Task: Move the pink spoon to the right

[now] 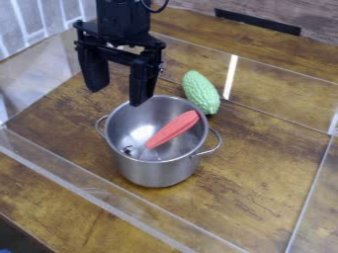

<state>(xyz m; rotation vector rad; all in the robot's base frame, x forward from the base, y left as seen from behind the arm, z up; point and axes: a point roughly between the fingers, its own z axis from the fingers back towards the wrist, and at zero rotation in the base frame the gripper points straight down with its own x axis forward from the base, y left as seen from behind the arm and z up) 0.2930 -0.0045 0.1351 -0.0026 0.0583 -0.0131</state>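
Camera view, and from the left edge the wooden table (280, 168) is seen crossed by a pale, see-through strip (79, 183) that is slanted down toward the front. Next, high on the left, the black gripper (117, 93) is held pointing down, its two fingers spread wide, and nothing is gripped between them! Just below it, the shiny metal pot (158, 170) is stood upright on the wood, a wire handle fixed on either side. Inside that pot the pink spoon (173, 129) is found, laid aslant: its small metal bowl is pointed to the left and toward the front, its flat pinkish-red handle is angled up toward the right-hand rim, and it is touched by neither finger. Behind the pot, a little to the right, the bumpy green vegetable (201, 92) is rested on the table, outside the pot. Farther right, a short white line (231, 77) is marked on the wood.
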